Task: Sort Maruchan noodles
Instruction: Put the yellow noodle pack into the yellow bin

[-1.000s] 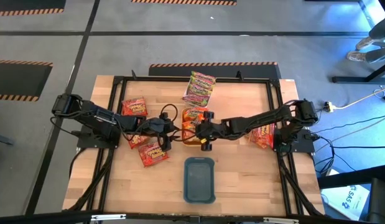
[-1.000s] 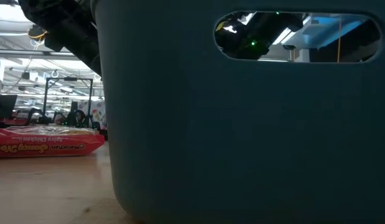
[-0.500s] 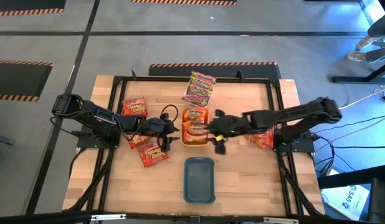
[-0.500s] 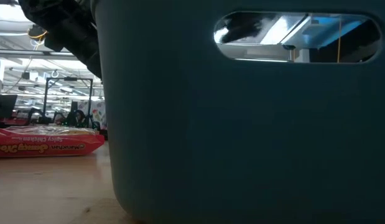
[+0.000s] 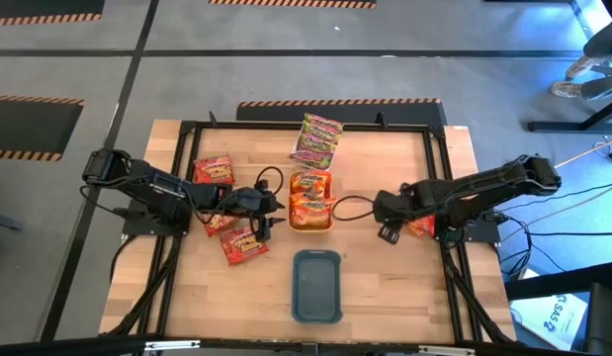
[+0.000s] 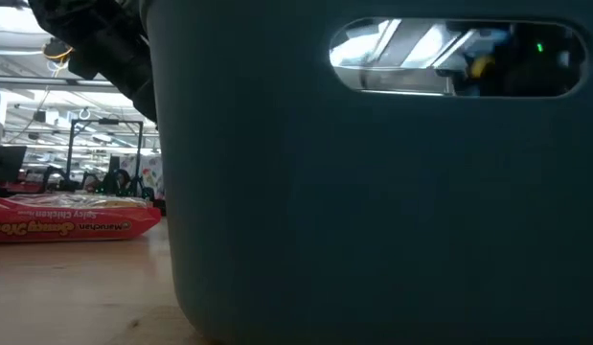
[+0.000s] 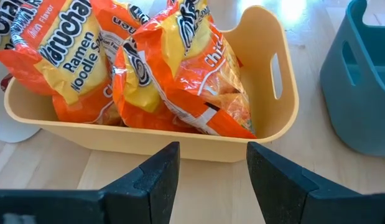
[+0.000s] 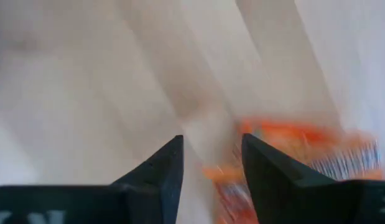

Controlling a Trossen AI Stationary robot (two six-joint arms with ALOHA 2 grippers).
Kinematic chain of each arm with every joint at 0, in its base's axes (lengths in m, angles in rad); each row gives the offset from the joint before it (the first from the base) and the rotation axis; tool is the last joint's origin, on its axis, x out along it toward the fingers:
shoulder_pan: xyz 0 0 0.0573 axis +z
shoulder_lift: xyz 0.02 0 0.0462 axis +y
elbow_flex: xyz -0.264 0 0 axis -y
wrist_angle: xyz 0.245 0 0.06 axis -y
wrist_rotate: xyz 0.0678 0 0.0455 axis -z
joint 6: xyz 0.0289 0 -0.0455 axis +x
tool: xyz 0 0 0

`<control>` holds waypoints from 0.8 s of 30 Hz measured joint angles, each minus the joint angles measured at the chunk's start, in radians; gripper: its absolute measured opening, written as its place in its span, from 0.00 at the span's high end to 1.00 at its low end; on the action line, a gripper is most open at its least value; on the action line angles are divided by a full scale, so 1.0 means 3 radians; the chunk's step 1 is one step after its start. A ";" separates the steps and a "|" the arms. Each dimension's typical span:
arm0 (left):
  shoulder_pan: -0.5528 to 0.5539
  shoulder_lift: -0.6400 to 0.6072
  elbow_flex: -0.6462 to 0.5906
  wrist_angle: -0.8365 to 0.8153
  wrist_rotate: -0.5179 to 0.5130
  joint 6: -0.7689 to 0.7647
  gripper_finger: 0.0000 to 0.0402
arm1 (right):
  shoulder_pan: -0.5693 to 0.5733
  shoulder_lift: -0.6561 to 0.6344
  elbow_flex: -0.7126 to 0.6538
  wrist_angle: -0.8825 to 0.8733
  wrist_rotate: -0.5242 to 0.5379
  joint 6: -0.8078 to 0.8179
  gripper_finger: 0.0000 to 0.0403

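Several orange Maruchan noodle packets (image 7: 180, 68) lie heaped in the yellow-orange tray (image 5: 310, 225). My left gripper (image 7: 209, 168) stands open just left of that tray's wall (image 7: 198, 140), with nothing between its fingers. My right gripper (image 5: 388, 229) is open and holds nothing; it points down over bare wood right of the tray. Beyond it an orange packet (image 8: 292, 149) shows, blurred. Red packets (image 5: 243, 242) (image 5: 215, 170) lie flat on the table's left part. Green-pink packets (image 5: 318, 138) lie at the far edge. Another orange packet (image 5: 420, 220) lies by the right arm's base.
The teal tray (image 5: 317, 285) stands near the table's front edge, and its wall (image 6: 373, 211) fills the low view. A red packet (image 6: 71, 218) lies left of it. A black frame (image 5: 187, 138) runs around the table. Bare wood lies right of the teal tray.
My right gripper has drawn back from over the yellow-orange tray toward the table's right edge, tipping its fingers downward and rolling as it went. The orange packets stay in the tray.
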 joint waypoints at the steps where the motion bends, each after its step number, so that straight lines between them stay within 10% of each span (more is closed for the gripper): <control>1: 0.0000 0.0000 0.0000 0.0000 -0.0001 0.0000 0.55 | -0.0042 0.0000 -0.0062 -0.0072 -0.0028 0.0078 0.66; 13: 0.0000 0.0000 -0.0001 -0.0160 -0.0012 0.0431 0.55 | -0.0373 0.0008 0.0088 -0.0006 -0.0723 0.0319 0.82; 24: 0.0000 0.0000 -0.0001 -0.0149 -0.0022 0.0620 0.55 | 0.0798 0.0009 -0.0066 -0.0216 -0.0904 0.1433 0.98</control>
